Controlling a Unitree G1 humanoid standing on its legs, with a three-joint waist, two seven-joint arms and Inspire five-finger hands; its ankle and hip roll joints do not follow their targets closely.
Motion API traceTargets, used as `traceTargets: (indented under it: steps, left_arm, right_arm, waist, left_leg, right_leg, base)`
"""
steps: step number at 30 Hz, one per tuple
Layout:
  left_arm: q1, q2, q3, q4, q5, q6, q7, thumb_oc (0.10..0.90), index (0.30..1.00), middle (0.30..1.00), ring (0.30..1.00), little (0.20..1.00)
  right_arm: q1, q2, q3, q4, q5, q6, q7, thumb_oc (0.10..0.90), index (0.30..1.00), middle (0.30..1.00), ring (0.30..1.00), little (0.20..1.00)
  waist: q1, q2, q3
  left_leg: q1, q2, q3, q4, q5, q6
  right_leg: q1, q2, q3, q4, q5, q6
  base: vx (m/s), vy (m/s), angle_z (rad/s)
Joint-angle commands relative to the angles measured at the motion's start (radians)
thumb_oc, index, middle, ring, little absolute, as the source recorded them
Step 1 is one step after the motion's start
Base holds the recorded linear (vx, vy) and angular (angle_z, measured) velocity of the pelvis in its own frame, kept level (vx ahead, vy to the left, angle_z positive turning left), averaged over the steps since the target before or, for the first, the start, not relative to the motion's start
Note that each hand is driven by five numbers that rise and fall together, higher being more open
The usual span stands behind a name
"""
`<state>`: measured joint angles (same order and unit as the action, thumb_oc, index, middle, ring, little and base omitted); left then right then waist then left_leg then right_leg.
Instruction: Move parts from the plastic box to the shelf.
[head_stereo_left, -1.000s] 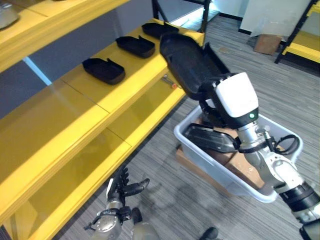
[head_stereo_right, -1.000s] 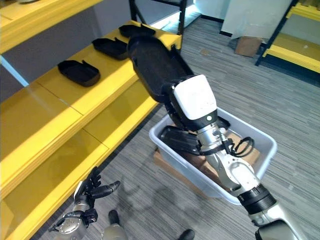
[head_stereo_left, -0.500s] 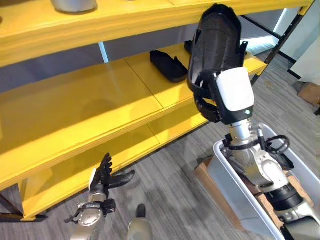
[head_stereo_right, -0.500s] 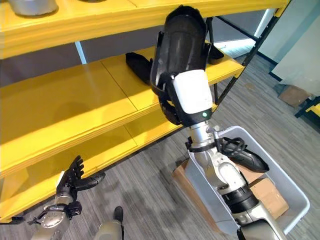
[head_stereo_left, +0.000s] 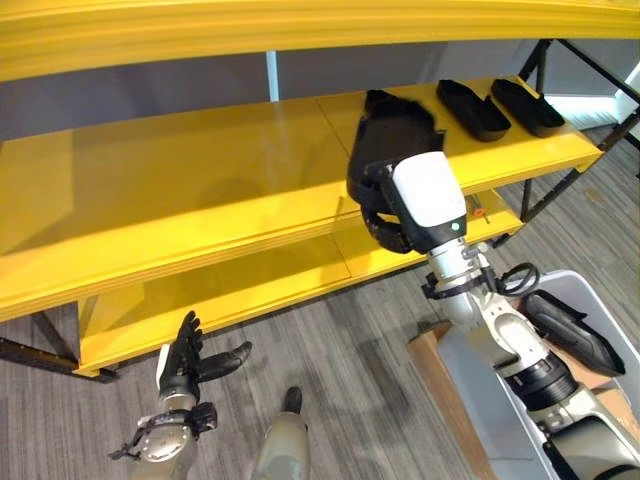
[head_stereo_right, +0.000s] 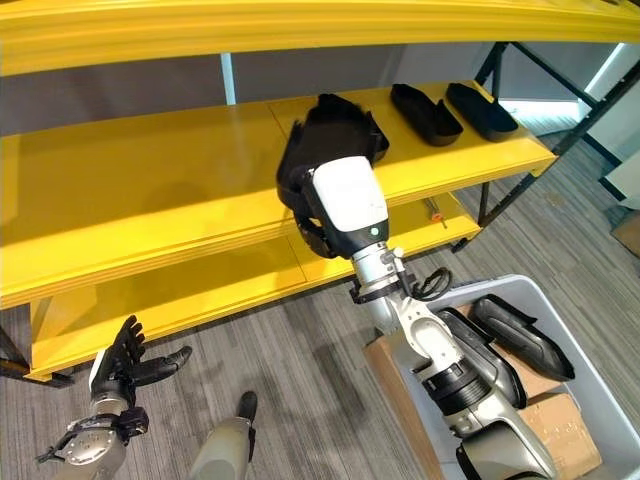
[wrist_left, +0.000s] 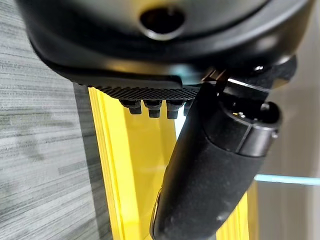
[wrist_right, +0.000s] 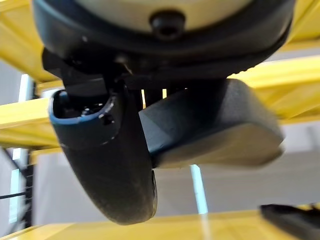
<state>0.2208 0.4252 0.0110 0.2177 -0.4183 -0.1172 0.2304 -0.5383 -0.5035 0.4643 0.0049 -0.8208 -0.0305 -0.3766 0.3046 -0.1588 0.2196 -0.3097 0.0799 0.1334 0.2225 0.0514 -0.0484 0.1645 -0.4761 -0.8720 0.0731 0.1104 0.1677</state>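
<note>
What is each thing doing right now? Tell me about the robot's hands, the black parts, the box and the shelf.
Right hand: raised to the middle shelf, curled round a black part.
Held black part: gripped over the middle shelf; whether it touches the board, I cannot tell.
Left hand: in front of the shelf, fingers straight, holding nothing.
Three black parts: lying side by side on the shelf.
Plastic box: open, with black parts inside.

Silver-grey arms, dark-fingered robot hand, white casing on right robot hand.
</note>
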Motion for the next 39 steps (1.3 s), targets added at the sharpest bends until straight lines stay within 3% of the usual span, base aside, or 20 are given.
traceTargets:
  steps: [1,16,25,30,33,36,38,39]
  left_arm:
    - [-0.052,0.005,-0.018,-0.105,0.037,-0.105,0.011,0.900,1.000,1.000,1.000,1.000]
    - [-0.048,-0.006,-0.041,-0.100,0.030,-0.102,-0.001,0.900,1.000,1.000,1.000,1.000]
    - [-0.058,0.008,-0.057,-0.087,0.020,-0.106,-0.011,0.900,1.000,1.000,1.000,1.000]
    - [-0.051,0.014,-0.052,-0.089,0.014,-0.109,-0.015,0.900,1.000,1.000,1.000,1.000]
    - [-0.058,0.026,-0.049,-0.091,0.017,-0.108,-0.016,0.900,1.000,1.000,1.000,1.000]
    - [-0.071,0.041,-0.055,-0.093,0.012,-0.110,-0.018,0.900,1.000,1.000,1.000,1.000]
    - [-0.087,0.050,-0.065,-0.088,0.009,-0.110,-0.020,0.900,1.000,1.000,1.000,1.000]
    - [-0.101,0.051,-0.076,-0.078,0.006,-0.107,-0.022,0.900,1.000,1.000,1.000,1.000]
  right_arm:
    - [-0.161,-0.003,-0.041,-0.076,0.018,-0.018,-0.095,0.400,0.300,0.300,0.300,0.300]
    - [-0.183,-0.003,-0.004,-0.081,0.028,-0.037,-0.071,0.400,0.300,0.300,0.300,0.300]
    - [-0.295,-0.010,0.073,0.001,0.026,-0.035,-0.050,0.400,0.300,0.300,0.300,0.300]
    - [-0.317,-0.003,0.093,0.019,0.007,-0.025,-0.041,0.400,0.300,0.300,0.300,0.300]
    - [-0.315,-0.005,0.100,0.030,-0.011,-0.015,-0.025,0.400,0.300,0.300,0.300,0.300]
    - [-0.301,-0.011,0.103,0.037,-0.010,-0.019,-0.006,0.400,0.300,0.300,0.300,0.300]
    - [-0.277,-0.026,0.099,0.031,-0.003,-0.025,0.010,0.400,0.300,0.300,0.300,0.300]
    - [-0.256,-0.041,0.088,0.021,0.008,-0.030,0.016,0.400,0.300,0.300,0.300,0.300]
  waist:
    - [0.012,0.033,-0.083]
    - [-0.015,0.050,-0.085]
    - [0.020,0.026,-0.072]
    - [0.040,0.018,-0.064]
    - [0.043,0.017,-0.061]
    - [0.027,0.022,-0.057]
    - [-0.009,0.035,-0.053]
    - [-0.034,0.049,-0.046]
  left_leg:
    - [0.181,0.006,0.018,-0.180,-0.078,0.041]
    - [0.215,0.022,0.038,-0.205,-0.067,0.035]
    - [0.177,0.022,0.026,-0.158,-0.085,0.036]
    - [0.155,-0.002,0.020,-0.115,-0.118,0.054]
    - [0.142,-0.037,0.002,-0.078,-0.152,0.080]
    - [0.139,-0.067,-0.030,-0.067,-0.166,0.102]
    - [0.163,-0.096,-0.070,-0.092,-0.167,0.124]
    - [0.171,-0.100,-0.086,-0.105,-0.141,0.136]
  right_leg:
    - [0.039,-0.027,0.010,0.098,0.060,0.092]
    - [0.028,-0.024,0.029,0.105,0.072,0.094]
    - [0.034,-0.014,0.014,0.075,0.108,0.094]
    - [0.032,-0.027,0.036,0.060,0.155,0.094]
    - [0.031,-0.043,0.083,0.088,0.171,0.094]
    - [-0.002,-0.027,0.195,0.134,0.166,0.092]
    - [-0.070,0.032,0.361,0.187,0.114,0.069]
    - [-0.137,0.083,0.449,0.219,0.063,0.020]
  base:
    - [0.00,0.008,-0.03]
    - [-0.01,-0.008,-0.09]
    - [0.00,0.003,0.04]
    - [0.02,0.099,0.10]
    - [0.05,0.178,0.10]
    - [0.07,0.175,0.34]
    - [0.12,0.210,0.37]
    - [0.10,0.190,0.71]
